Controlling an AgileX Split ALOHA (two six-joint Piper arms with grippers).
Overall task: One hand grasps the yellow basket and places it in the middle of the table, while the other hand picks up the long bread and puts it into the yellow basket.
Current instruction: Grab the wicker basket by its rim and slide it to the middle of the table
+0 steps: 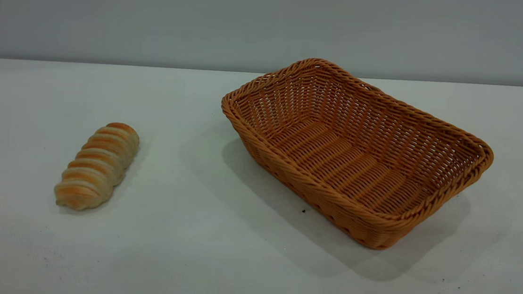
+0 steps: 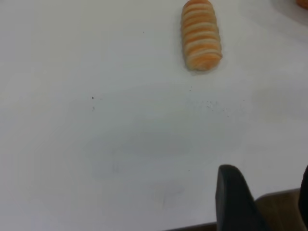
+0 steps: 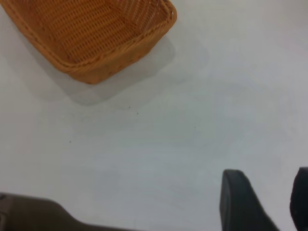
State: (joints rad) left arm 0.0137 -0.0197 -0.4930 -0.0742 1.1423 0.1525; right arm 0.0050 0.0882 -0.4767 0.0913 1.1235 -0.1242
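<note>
L gripper [image 2: 269,202]: fingers apart, holding nothing, above table [image 1: 195,255] edge.
R gripper [image 3: 267,202]: fingers apart, empty, over bare table.
Path: nothing btwn either gripper & its item.
Count: 1 basket, 1 bread.
Long bread [image 1: 97,166]: well ahead of L gripper, flat on table.
Yellow basket [image 1: 356,150]: well ahead of R gripper, upright, nothing inside, apart from bread.

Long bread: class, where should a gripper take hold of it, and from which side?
Grip the long bread across its narrow middle, coming straight down from above. It lies flat on the table, clear of the yellow basket, so both long flanks look free for fingers.
</note>
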